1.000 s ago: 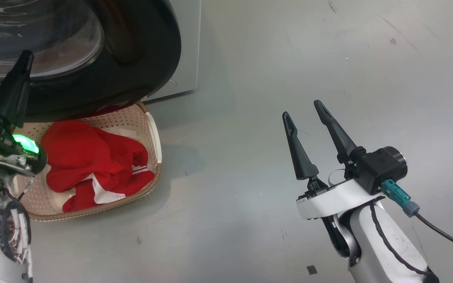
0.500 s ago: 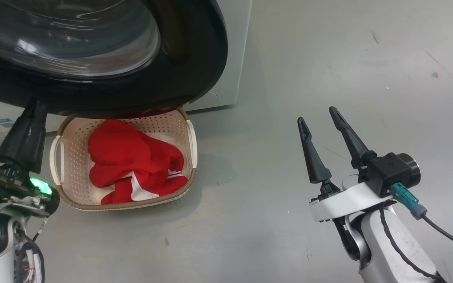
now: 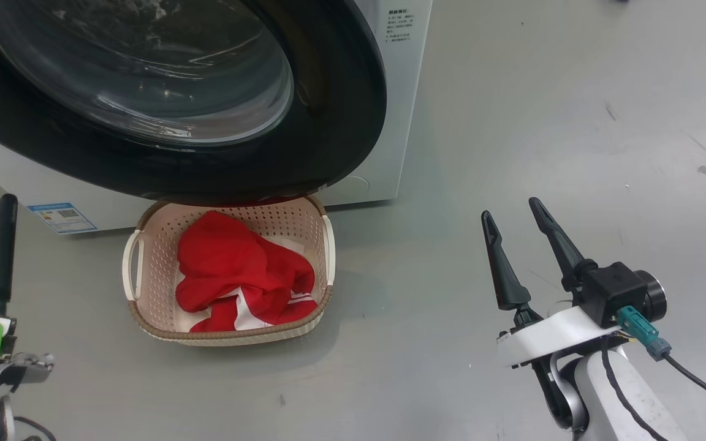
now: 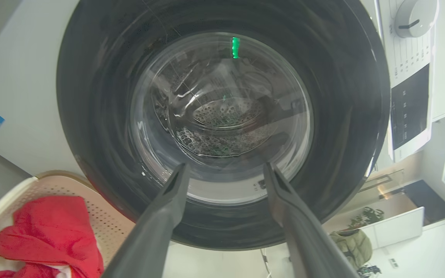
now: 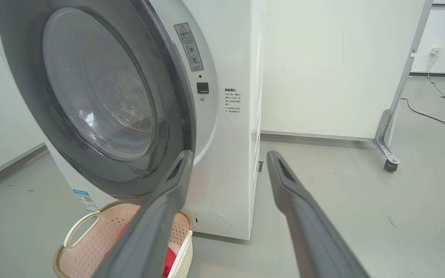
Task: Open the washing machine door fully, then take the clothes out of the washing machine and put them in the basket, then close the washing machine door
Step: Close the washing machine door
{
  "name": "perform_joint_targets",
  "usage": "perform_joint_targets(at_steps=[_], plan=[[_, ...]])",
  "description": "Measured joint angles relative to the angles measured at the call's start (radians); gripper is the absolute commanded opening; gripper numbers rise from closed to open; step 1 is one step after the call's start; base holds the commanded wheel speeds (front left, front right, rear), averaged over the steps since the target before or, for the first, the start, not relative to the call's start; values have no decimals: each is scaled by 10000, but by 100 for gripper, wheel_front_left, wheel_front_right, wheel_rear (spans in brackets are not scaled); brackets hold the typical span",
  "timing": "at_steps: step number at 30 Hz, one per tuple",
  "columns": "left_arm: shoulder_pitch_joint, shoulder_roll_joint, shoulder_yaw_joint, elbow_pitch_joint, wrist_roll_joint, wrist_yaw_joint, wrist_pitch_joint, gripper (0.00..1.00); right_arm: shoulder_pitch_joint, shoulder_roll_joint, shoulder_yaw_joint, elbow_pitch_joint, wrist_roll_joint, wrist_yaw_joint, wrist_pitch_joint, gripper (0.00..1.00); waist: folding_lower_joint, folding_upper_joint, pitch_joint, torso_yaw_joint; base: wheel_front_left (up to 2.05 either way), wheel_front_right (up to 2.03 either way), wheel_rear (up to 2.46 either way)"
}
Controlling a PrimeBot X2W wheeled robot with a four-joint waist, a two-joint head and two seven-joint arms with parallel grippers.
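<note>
**Red clothes in the basket, both grippers free**

We see the clothes (image 3: 239, 275) lying in the basket (image 3: 154, 275), a red heap with white stripes covering most of its bottom. The basket stands on the grey floor (image 3: 512, 122), close up against the foot of the washing machine (image 3: 390, 122). The black lower rim of the washing machine door (image 3: 163, 92) hangs over its far edge.

Through the glass bowl we make out the perforated drum. In the right wrist view a small dark latch socket (image 5: 202, 88) shows on the front just past the door's edge. The door is not shut. A blue label sticker (image 3: 62, 216) sits low on the machine, left of the basket.

The left gripper (image 4: 225, 166) points at the door glass without touching it, fingers spread wide and nothing between them. The right gripper (image 3: 510, 208) is over bare floor, well apart from the basket, also spread wide and holding nothing.
</note>
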Motion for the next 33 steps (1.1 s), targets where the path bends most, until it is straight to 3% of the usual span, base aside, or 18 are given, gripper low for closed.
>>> perform_joint_targets(at_steps=[10, 16, 27, 33], plan=[[1131, 1264, -1193, -1252, 5083, -8, -2211, 100, 372, -161, -339, 15, -15, -12, 0, 100, 0, 0, -574, 181, 0, 0, 0], [1927, 1195, -1668, -1277, 7365, -8, -3195, 100, 588, -211, -451, 17, -17, -12, 0, 100, 0, 0, -914, 268, 0, 0, 0], [3245, 1081, -2832, -1037, 9768, 704, -3979, 100, 1351, -182, -585, 19, -13, -27, 0, 100, -1, 0, -1534, 332, 0, 0, 0], [3602, 874, -3114, -953, 10259, 1066, -4251, 100, 1670, -119, -591, 13, -12, -29, 0, 100, -1, 0, -1686, 330, 0, 0, 0]])
